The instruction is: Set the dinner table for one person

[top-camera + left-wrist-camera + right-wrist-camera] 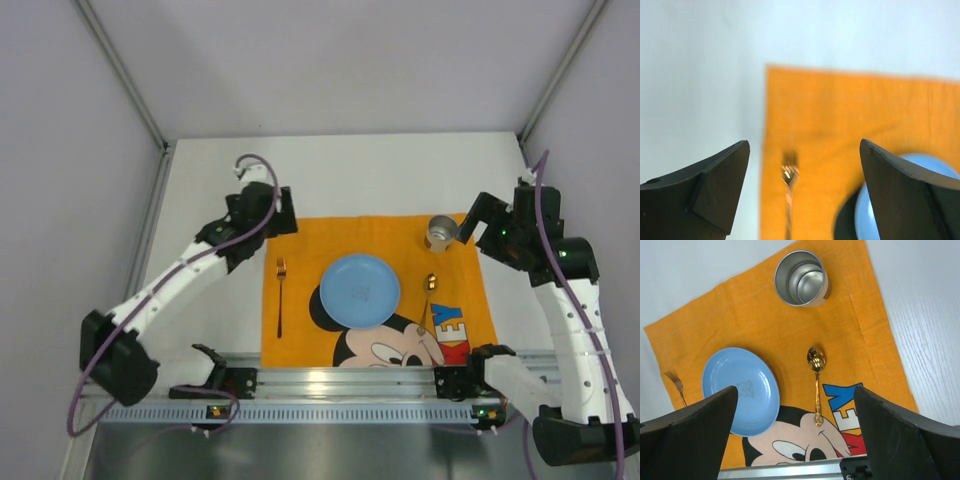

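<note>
1. The dinner table point(340, 175), a plain white tabletop, filled the floor of the grey-walled enclosure, with both arm bases at its near edge.
2. An orange Mickey Mouse placemat point(380, 235) lay flat on the near middle of the table, with the printed face toward the arms.
3. The left gripper point(804, 145) hung above the placemat's far left corner. Its jaws were spread wide and held nothing.
4. The right gripper point(795, 390) stood by the placemat's far right corner, just beside the cup. Its jaws were likewise parted and empty.
5. A blue plate point(360, 289) sat at the centre of the placemat, partly covering Mickey's ear.
6. A steel cup point(441, 232) stood upright on the far right corner of the placemat, with its mouth open to the camera.
7. A gold fork point(280, 295) lay left of the plate near the placemat's left edge, tines pointing away from the arms.
8. A gold spoon point(428, 297) lay right of the plate with its bowl at the far end.
</note>
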Motion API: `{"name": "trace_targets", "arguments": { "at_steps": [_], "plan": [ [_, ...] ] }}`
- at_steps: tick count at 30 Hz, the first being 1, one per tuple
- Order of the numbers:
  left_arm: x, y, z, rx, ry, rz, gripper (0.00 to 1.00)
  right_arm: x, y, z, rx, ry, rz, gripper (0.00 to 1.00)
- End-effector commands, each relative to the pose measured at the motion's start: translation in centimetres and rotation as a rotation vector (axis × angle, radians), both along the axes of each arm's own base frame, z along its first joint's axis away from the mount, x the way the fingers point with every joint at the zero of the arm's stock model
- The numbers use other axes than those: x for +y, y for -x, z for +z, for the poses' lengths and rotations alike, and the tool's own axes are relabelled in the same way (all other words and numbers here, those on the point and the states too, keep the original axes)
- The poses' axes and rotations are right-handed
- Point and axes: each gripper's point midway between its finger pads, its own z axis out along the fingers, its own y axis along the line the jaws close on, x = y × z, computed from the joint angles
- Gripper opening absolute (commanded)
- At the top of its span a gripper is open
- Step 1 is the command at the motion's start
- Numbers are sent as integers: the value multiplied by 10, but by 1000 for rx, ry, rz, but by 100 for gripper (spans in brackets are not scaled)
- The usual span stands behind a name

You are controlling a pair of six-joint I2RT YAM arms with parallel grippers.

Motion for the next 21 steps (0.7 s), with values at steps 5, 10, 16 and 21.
{"name": "trace_targets", "arguments": {
  "at_steps": [5,10,16,21],
  "plan": [
    [124,13,15,-629,-229,32,99,16,9,-7,-90,-30,83,100],
    [157,16,-37,-607,-223,137,99,31,9,2,-242,-60,170,100],
    [177,-11,-68,-579,-228,159,99,50,8,22,-371,-20,348,100],
    [184,-49,-75,-570,-154,185,99,66,5,14,-359,-2,457,100]
  ]
}}
